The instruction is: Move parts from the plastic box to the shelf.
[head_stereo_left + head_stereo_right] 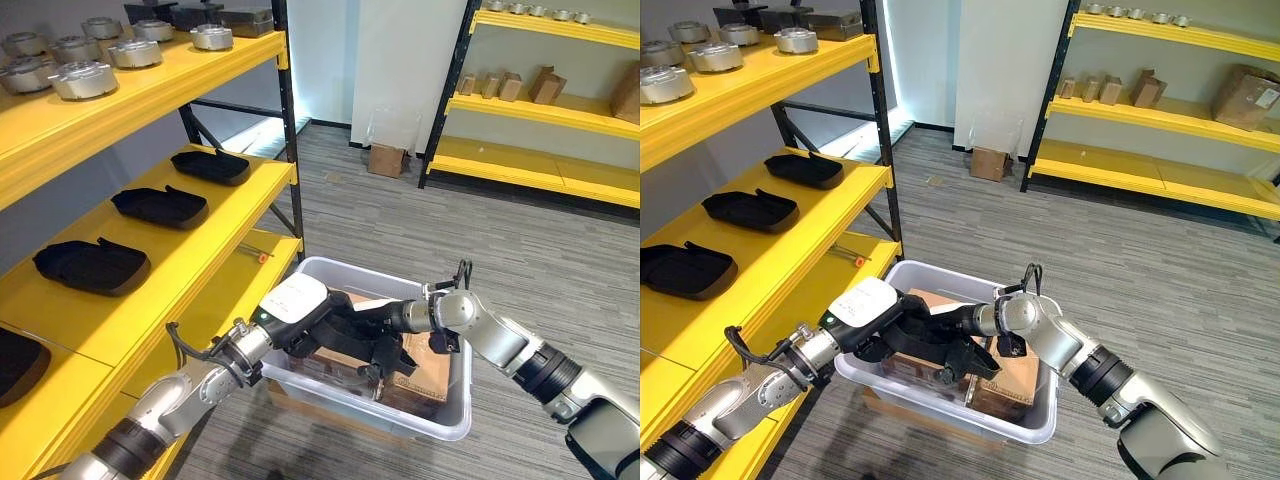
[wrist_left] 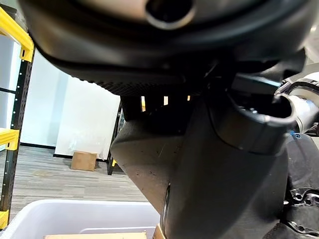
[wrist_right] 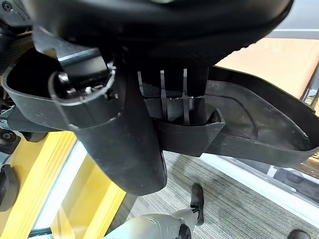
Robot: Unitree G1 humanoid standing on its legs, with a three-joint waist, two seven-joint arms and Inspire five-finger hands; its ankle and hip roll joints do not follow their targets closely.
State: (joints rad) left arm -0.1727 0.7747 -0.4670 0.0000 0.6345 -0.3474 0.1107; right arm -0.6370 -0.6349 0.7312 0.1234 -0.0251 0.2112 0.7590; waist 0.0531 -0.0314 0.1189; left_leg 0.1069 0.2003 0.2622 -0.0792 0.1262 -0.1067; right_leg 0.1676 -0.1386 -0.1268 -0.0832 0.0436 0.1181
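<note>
Left eye view, 4 black parts (image 1: 160,205) shelved, 2 hands (image 1: 330,325) in box (image 1: 440,425)

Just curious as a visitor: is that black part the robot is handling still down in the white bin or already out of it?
Partly lifted: both hands, left hand and right hand, hold the black part above the cardboard in the plastic box, not yet clear of it.
</note>
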